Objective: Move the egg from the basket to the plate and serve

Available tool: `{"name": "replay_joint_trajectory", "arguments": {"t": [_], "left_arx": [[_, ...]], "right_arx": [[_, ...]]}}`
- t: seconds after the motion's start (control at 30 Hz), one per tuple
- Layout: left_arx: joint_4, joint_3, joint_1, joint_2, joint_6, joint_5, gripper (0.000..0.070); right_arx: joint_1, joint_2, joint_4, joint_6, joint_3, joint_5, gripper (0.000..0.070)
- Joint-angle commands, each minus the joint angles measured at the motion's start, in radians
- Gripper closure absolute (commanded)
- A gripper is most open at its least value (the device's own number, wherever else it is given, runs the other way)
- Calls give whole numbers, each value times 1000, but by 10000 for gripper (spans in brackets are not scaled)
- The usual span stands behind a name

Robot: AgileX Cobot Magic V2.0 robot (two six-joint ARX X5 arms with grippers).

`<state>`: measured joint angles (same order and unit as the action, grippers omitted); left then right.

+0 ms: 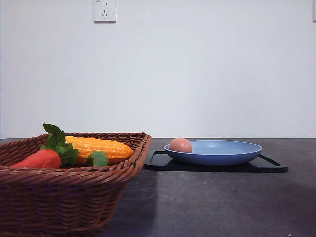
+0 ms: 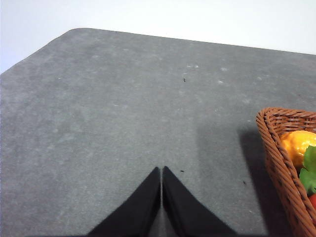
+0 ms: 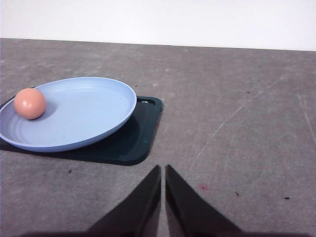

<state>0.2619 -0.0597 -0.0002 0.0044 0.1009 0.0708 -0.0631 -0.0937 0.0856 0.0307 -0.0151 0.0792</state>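
The pinkish-brown egg (image 1: 180, 145) lies inside the blue plate (image 1: 232, 157), at its left side; the right wrist view shows the egg (image 3: 29, 103) near the plate's rim (image 3: 113, 121). The brown wicker basket (image 1: 64, 190) stands at the front left, holding vegetables. My left gripper (image 2: 162, 174) is shut and empty over bare table, with the basket's corner (image 2: 281, 163) off to one side. My right gripper (image 3: 163, 172) is shut and empty, apart from the plate and the tray under it.
A flat black tray (image 1: 269, 167) lies under the plate. In the basket are an orange carrot with green leaves (image 1: 42, 159), a yellow corn cob (image 1: 101, 147) and a small green vegetable (image 1: 98, 159). A white wall with a socket (image 1: 104, 10) stands behind the grey table (image 1: 222, 202).
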Motion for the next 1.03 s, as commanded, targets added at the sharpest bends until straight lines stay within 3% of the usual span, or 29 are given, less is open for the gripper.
{"name": "replay_joint_trajectory", "arguments": {"t": [0.0, 1.0], "left_arx": [[30, 14, 1, -2, 9, -3, 700], [30, 14, 1, -2, 9, -3, 700]], "right_arx": [[1, 0, -12, 10, 6, -1, 700], [1, 0, -12, 10, 6, -1, 700]]}}
